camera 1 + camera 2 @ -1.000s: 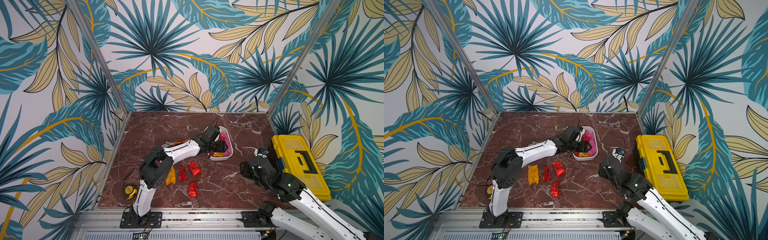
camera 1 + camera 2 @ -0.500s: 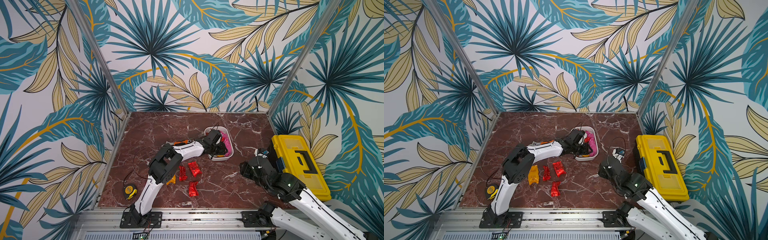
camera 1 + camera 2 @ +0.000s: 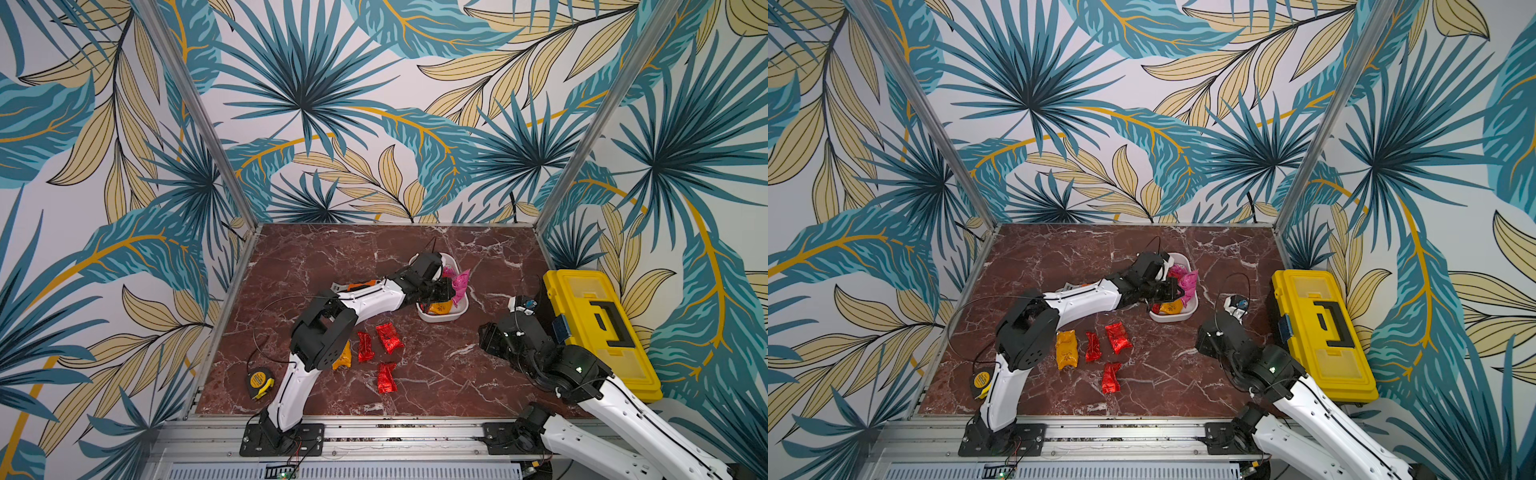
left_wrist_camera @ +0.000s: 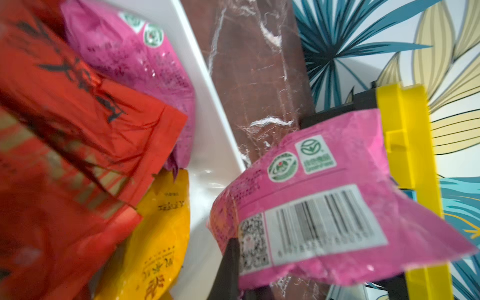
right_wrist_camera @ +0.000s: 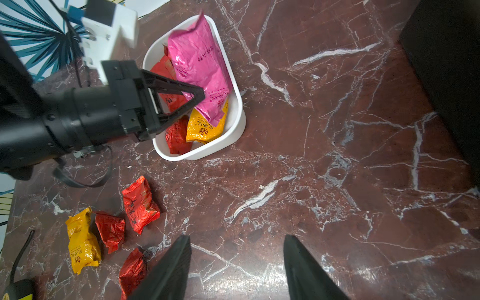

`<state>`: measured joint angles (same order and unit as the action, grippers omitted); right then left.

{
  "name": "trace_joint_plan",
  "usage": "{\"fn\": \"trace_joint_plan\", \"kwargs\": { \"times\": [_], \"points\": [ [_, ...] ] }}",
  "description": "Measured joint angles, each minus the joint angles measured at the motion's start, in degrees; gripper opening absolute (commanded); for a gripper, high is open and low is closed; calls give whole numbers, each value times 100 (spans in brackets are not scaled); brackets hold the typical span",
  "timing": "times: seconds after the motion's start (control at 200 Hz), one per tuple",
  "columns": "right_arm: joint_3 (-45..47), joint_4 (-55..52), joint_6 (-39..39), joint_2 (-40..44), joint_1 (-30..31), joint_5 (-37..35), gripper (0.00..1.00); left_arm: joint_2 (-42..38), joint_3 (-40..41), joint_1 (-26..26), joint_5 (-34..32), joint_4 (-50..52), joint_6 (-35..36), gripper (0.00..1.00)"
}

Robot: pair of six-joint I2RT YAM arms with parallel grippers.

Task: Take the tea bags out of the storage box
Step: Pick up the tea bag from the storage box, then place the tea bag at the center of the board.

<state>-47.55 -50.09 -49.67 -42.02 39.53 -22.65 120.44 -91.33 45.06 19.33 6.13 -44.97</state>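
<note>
Tea bags (image 5: 178, 136) in red, orange-yellow and magenta, seen from my remote station, sit partly in and partly out of their tub on a red marble worktop (image 3: 332, 257). A yellow toolbox (image 3: 598, 328) with a black handle lies along the worktop's right edge.

My left arm stretches from the front edge to the storage box (image 3: 442, 319). There the left end effector (image 5: 200, 95) is pinched tight on the edge of a magenta tea bag (image 5: 200, 65) held over the box. In the left wrist view the barcode side of that bag faces the camera.

The right end effector (image 5: 235, 267) hangs over bare marble toward the right edge, near the toolbox. Its jaws are well apart and it grips nothing.

The storage box, a white lidless tub, sits right of the middle of the worktop. Inside it are red sachets, an orange-yellow sachet (image 5: 205, 127) and a second magenta sachet (image 4: 130, 52).

Four more lie out on the marble between the box and the front edge, just beside my left arm. They are an orange-yellow tea bag (image 3: 1066, 349) and three red tea bags (image 3: 1118, 337).

A yellow-and-black tape measure (image 3: 259, 380) rests near the left front corner.
</note>
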Motion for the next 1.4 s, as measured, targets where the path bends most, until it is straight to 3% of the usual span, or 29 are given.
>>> {"fn": "trace_joint_plan", "kwargs": {
  "times": [0.255, 0.536, 0.701, 1.021, 1.167, 1.402],
  "points": [
    [-498, 48, 809, -389, -404, 629, 66, -1362, 1027, -214, 442, -494, 81, 7],
    [-903, 693, 2138, -1110, -772, 2555, 66, -2594, 2518, -802, 1530, -621, 382, 8],
    [-1069, 1169, 2852, -1355, -772, 3622, 67, -3285, 2903, -929, 2234, -407, 850, 8],
    [-1633, 1582, 3652, -1725, -774, 4516, 66, -3886, 3250, -927, 3292, -157, 1502, 8],
    [-1731, 1639, 3779, -1888, -776, 4885, 57, -3941, 3289, -927, 3587, -66, 1692, 8],
    [-1735, 1707, 3757, -1974, -789, 5117, 29, -4017, 3296, -1032, 3838, 125, 1967, 10]
  ]
}}
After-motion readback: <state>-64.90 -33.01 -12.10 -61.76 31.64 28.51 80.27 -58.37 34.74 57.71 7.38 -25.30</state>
